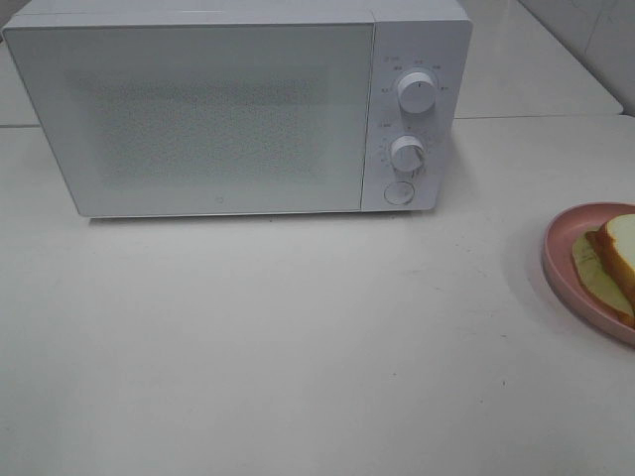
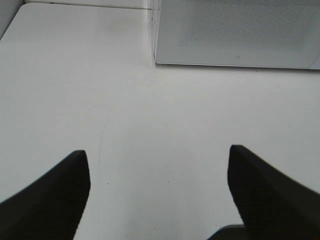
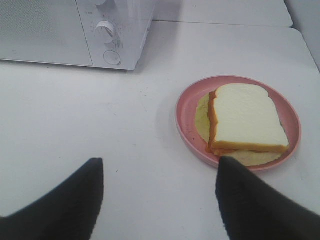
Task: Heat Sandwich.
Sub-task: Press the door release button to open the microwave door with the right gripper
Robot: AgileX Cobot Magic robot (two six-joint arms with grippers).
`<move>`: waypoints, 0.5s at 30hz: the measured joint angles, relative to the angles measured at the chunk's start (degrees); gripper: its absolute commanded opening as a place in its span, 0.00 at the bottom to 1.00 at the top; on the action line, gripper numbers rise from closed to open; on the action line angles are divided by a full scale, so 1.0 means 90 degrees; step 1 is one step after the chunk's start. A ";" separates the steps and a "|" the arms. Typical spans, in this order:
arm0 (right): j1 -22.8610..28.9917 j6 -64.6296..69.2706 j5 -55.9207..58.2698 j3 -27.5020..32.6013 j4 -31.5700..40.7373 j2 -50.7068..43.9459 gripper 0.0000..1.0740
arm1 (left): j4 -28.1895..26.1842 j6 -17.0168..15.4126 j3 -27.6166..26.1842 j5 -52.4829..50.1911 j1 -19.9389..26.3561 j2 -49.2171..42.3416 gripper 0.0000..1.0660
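The sandwich point(image 3: 247, 122), white bread with orange-brown crust over pale yellow-green filling, lies on a round pink plate point(image 3: 292, 117). In the exterior view the sandwich point(image 1: 613, 263) and plate point(image 1: 556, 253) sit at the table's right edge, partly cut off. The white microwave point(image 1: 238, 104) stands at the back with its door closed. My right gripper point(image 3: 159, 172) hovers open, short of the plate, nothing between its fingers. Over bare table left of the microwave point(image 2: 235, 30), my left gripper point(image 2: 159, 162) is open and holds nothing. Neither gripper shows in the exterior view.
Two round knobs point(image 1: 418, 91) and a round button point(image 1: 399, 192) sit on the microwave's right panel. A second white table point(image 1: 536, 59) adjoins behind. The table's left far edge point(image 2: 20, 15) shows in the left wrist view.
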 measured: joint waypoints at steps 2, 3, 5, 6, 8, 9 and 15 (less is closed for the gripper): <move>0.0000 0.0000 0.0000 0.0000 0.0000 0.0000 0.63 | 0.0000 0.0000 0.0000 0.0000 0.0000 0.0000 0.68; 0.0000 0.0000 0.0000 0.0000 0.0000 0.0000 0.64 | 0.0000 0.0000 0.0000 0.0000 0.0000 0.0000 0.68; 0.0000 0.0000 0.0000 0.0000 0.0000 0.0000 0.67 | 0.0000 0.0000 0.0000 0.0000 0.0000 0.0000 0.68; 0.0000 0.0000 0.0000 0.0000 0.0000 0.0000 0.68 | 0.0000 0.0000 0.0000 0.0000 0.0000 0.0000 0.68; 0.0000 0.0000 0.0000 0.0000 -0.0038 0.0000 0.71 | 0.0000 0.0000 0.0000 0.0000 0.0000 0.0000 0.68; 0.0000 0.0000 0.0000 0.0000 -0.0038 0.0000 0.71 | 0.0000 0.0000 0.0000 0.0000 0.0000 0.0000 0.68; 0.0000 0.0146 0.0000 0.0000 -0.0115 0.0000 0.72 | 0.0000 0.0000 0.0000 0.0000 0.0000 0.0000 0.68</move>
